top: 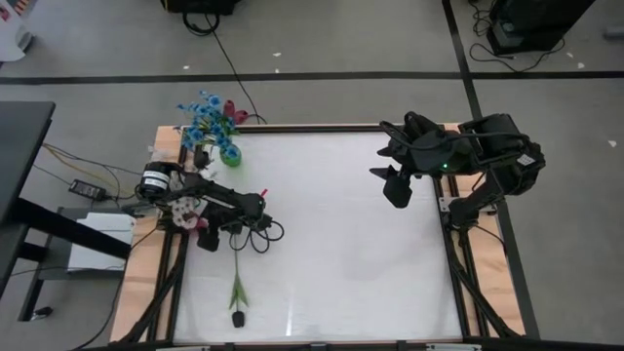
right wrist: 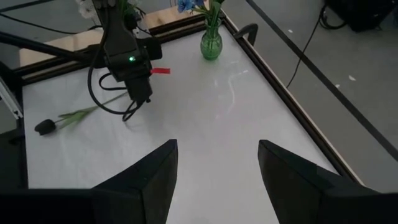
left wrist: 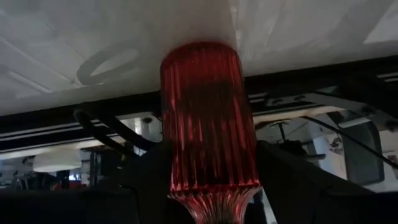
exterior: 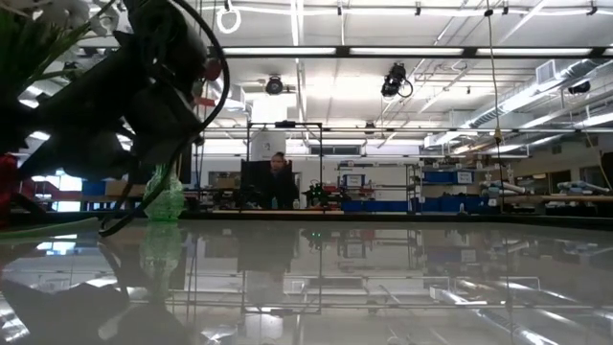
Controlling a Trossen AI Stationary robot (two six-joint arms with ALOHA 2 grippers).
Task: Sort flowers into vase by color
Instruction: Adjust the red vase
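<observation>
Red vase fills the L wrist view, between the L gripper's fingers: jaws set wide around it, near table's left edge. One dark-headed flower lies flat just toward the front edge from that gripper, stem running front-back, head at the front end. Blue flowers already stand in green vase at back-left. R gripper spread, empty, well apart on the right. L arm far nearer the flower.

Bright ceiling strip lights glare across the glossy table.
</observation>
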